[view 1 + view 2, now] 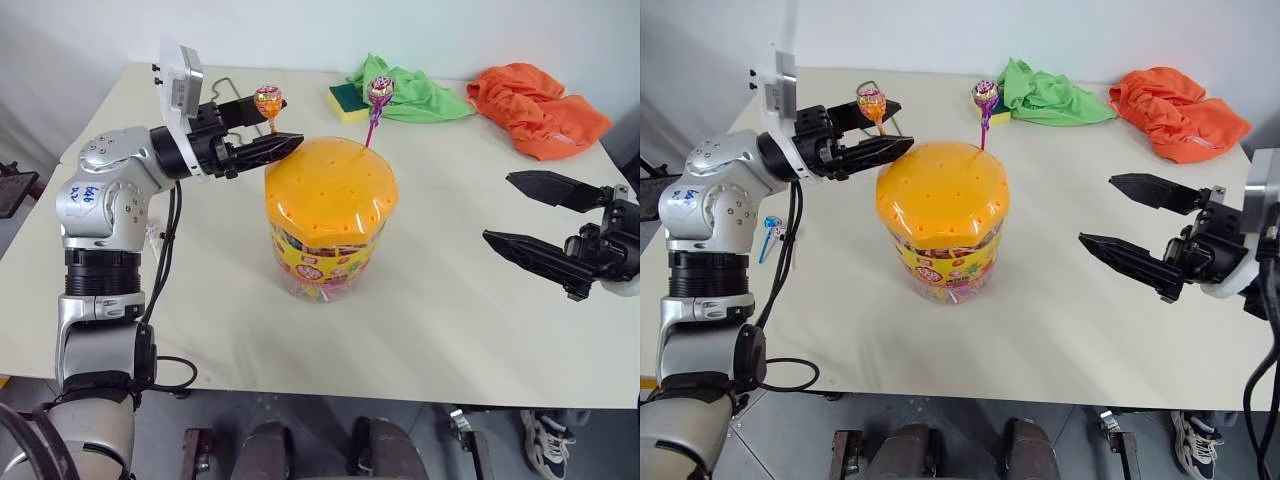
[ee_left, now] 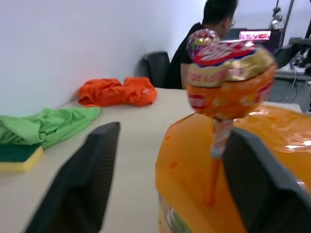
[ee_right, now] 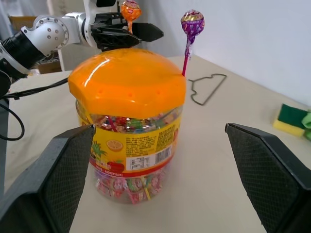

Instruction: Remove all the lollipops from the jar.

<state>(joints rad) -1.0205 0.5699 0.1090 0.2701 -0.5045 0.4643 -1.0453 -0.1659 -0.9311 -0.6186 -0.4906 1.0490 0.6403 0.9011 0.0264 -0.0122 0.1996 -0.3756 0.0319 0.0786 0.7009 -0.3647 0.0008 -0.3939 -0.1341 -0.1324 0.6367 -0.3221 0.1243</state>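
A: The left gripper (image 1: pixel 262 125), jaws part-open either side of the orange-stick lollipop (image 1: pixel 268 101) over the jar (image 1: pixel 330 215) mid-worktop; contact unclear. Pinch the stick, pull straight up.
B: Both lollipops stand near-upright, heads up; pink-stick lollipop (image 1: pixel 379 92) leans slightly. Right gripper (image 1: pixel 555 225) wide open, empty.

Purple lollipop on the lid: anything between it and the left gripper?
No. The orange lollipop stands between the left gripper's fingers, at the far left edge of the jar lid; the purple lollipop stands to its right, also at the far edge.
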